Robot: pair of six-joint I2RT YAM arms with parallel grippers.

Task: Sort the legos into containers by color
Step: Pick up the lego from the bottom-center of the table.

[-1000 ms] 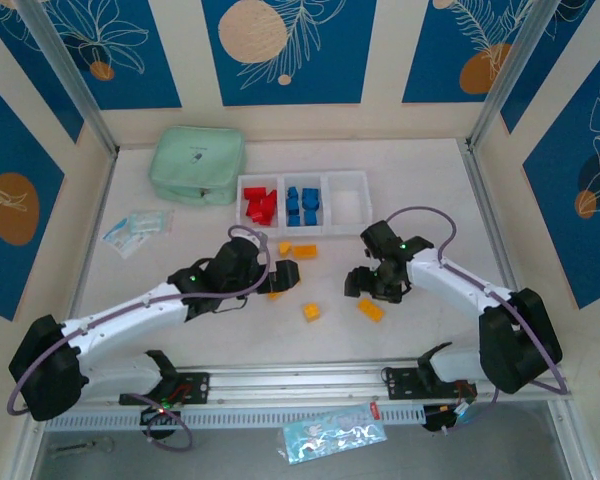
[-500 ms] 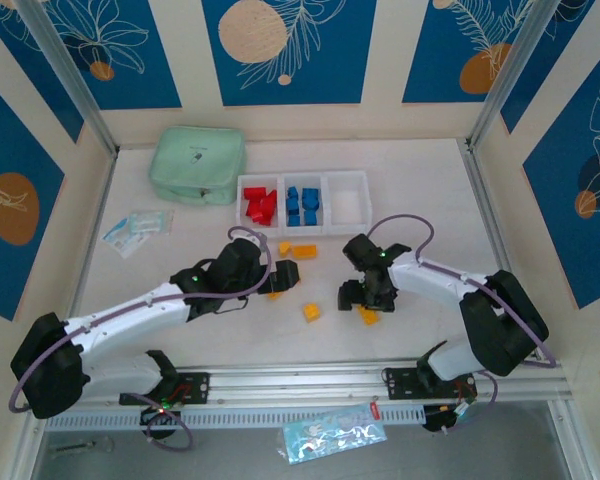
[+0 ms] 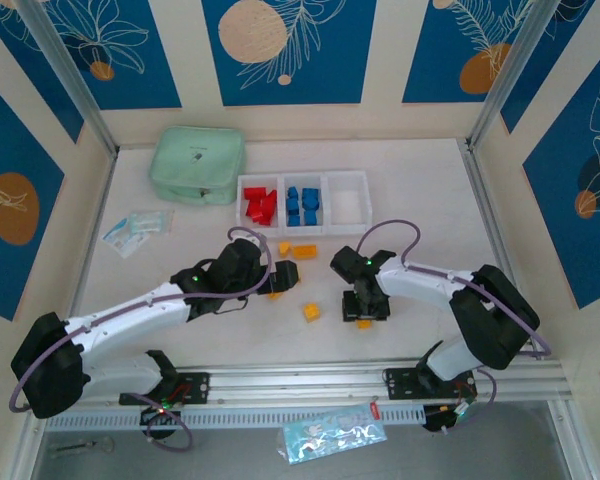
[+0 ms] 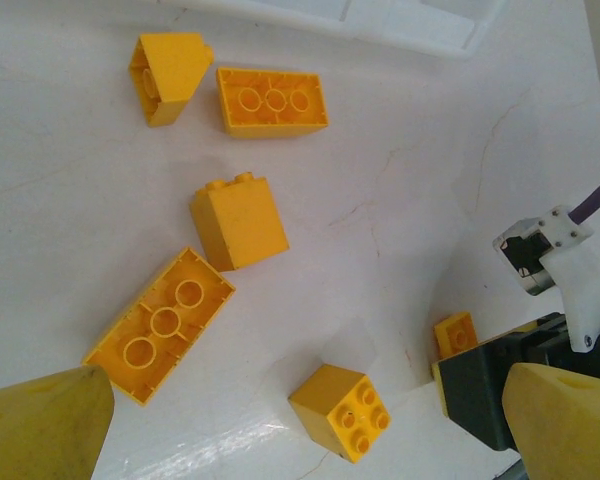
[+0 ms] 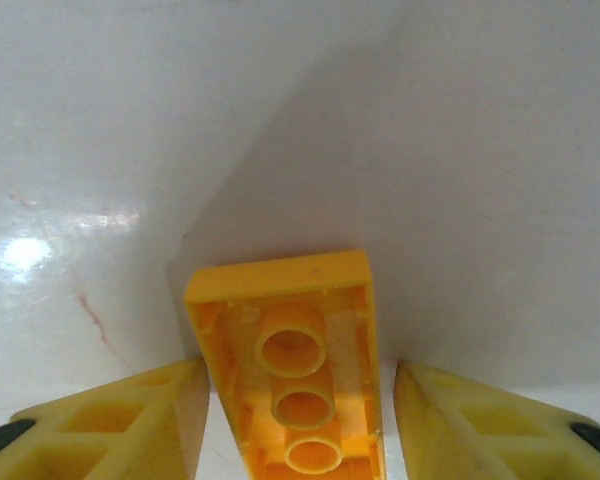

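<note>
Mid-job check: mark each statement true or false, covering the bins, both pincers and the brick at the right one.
1. Red bricks sit in the left bin. True.
2. The right bin holds yellow bricks. False: they lie on the table.
3. The left pincer is open. True.
4. The brick between the right pincer fingers lies studs up. False: its hollow side faces up.
</note>
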